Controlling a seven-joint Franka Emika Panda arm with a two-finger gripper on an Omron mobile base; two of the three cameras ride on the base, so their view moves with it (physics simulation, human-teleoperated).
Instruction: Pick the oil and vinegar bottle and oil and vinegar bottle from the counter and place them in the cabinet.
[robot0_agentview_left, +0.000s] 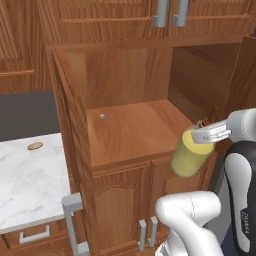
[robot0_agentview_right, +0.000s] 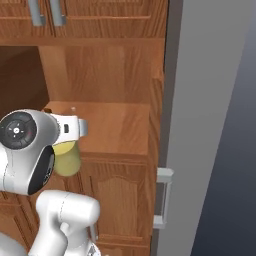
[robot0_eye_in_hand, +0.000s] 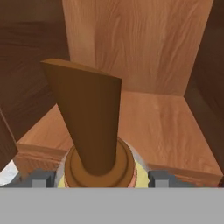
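Observation:
My gripper (robot0_agentview_left: 202, 136) is shut on the squat round oil and vinegar bottle (robot0_agentview_left: 189, 156), gripping it near the neck. The bottle has pale yellow liquid and hangs tilted just in front of the right front edge of the cabinet (robot0_agentview_left: 132, 131) shelf. From the right base view the bottle (robot0_agentview_right: 67, 159) shows below the hand, left of the shelf (robot0_agentview_right: 117, 127). In the hand view its tall brown neck (robot0_eye_in_hand: 89, 118) rises between my fingertips (robot0_eye_in_hand: 41, 178), with the wooden shelf compartment (robot0_eye_in_hand: 162, 127) straight ahead.
A small pale speck (robot0_agentview_left: 102, 116) lies on the shelf's back left. A marble counter (robot0_agentview_left: 30, 185) with a small brown disc (robot0_agentview_left: 35, 145) stands to the left. A wooden door (robot0_agentview_right: 210, 125) with a bar handle (robot0_agentview_right: 162, 197) stands open on the right. Closed doors (robot0_agentview_left: 125, 215) sit below the shelf.

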